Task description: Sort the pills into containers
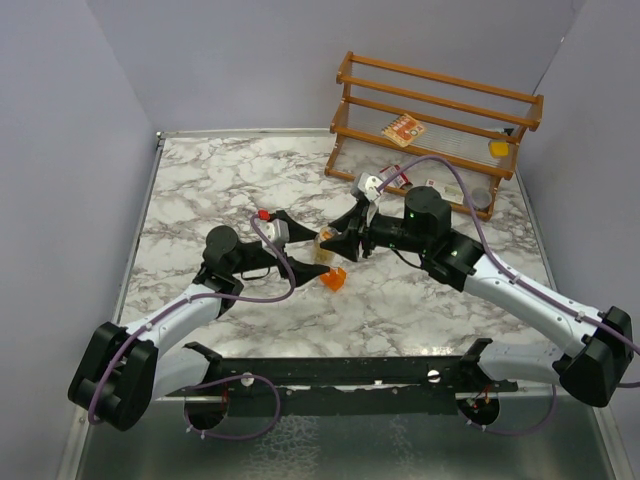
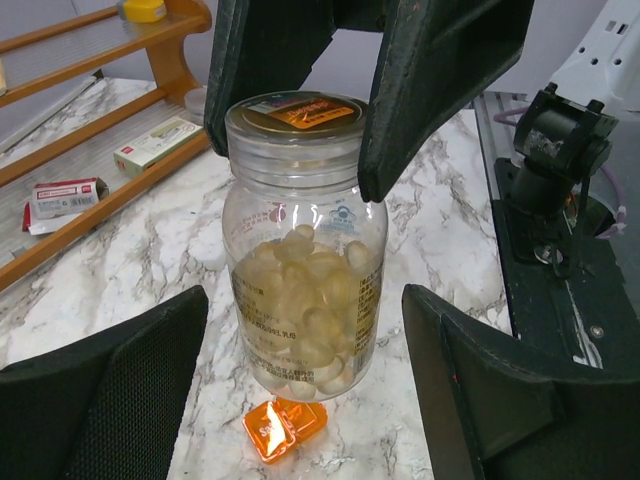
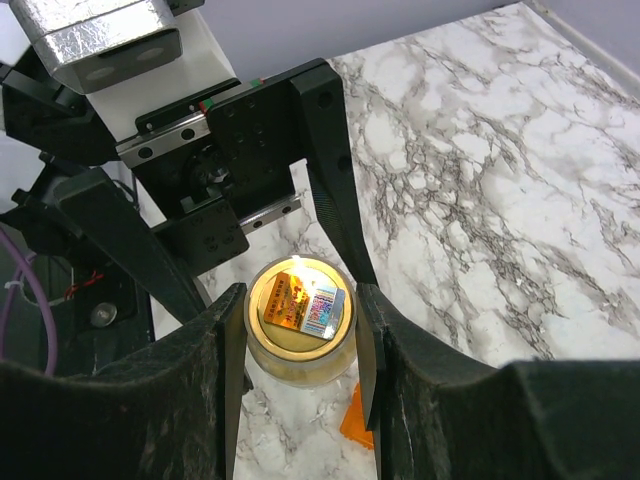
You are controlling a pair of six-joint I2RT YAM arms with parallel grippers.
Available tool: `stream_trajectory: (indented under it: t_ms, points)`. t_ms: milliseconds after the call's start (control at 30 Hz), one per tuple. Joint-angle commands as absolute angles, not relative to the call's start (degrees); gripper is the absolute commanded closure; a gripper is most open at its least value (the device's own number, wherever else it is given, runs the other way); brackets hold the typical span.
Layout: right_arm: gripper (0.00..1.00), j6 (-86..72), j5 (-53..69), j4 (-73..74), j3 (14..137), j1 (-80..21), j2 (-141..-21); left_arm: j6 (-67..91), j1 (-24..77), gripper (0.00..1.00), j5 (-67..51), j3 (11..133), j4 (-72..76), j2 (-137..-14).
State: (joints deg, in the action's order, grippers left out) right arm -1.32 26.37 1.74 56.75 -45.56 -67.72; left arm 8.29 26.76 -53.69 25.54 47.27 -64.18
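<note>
Clear jar [image 2: 303, 250]: upright above the middle of the marble surface [image 1: 220, 190], roughly half filled with tan-yellow softgels. Its base hangs well clear of the surface; my right gripper holds it up. The lid [image 3: 298, 305] is on and carries an orange and white label.

Orange box [image 2: 283, 430]: lies on the surface well below the raised jar, on the side nearer my arm bases. It is tilted and nothing holds it. It does not touch the jar.

My right gripper [image 3: 298, 318]: reaches in to the jar from the side, nearly level, its two fingers pinching the lid from opposite sides. Both the right wrist view and the left wrist view show them against the lid's rim.

My left gripper [image 2: 300, 365]: raised and level with the jar's lower half, spread wide. One finger stands to each side of the jar, and a clear gap shows on both sides. It holds nothing.

Surroundings: a wooden rack [image 1: 440, 110] stands at the far right of the surface, well apart from the jar. A red-and-white packet [image 2: 65, 197] lies on its lower shelf.
</note>
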Motion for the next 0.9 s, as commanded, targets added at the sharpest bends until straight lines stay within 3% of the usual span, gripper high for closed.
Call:
stream_trajectory:
  t_ms: [0,867]
  points:
    - [0.99,-2.1,27.7,-1.8,56.3,-46.1,-67.8,9.3,26.9,0.19,-55.9,26.1,50.1,-63.9]
    - [0.99,-1.9,26.7,-2.6,55.5,-46.4,-67.8,11.2,26.9,0.23,-56.9,27.2,51.8,-66.6]
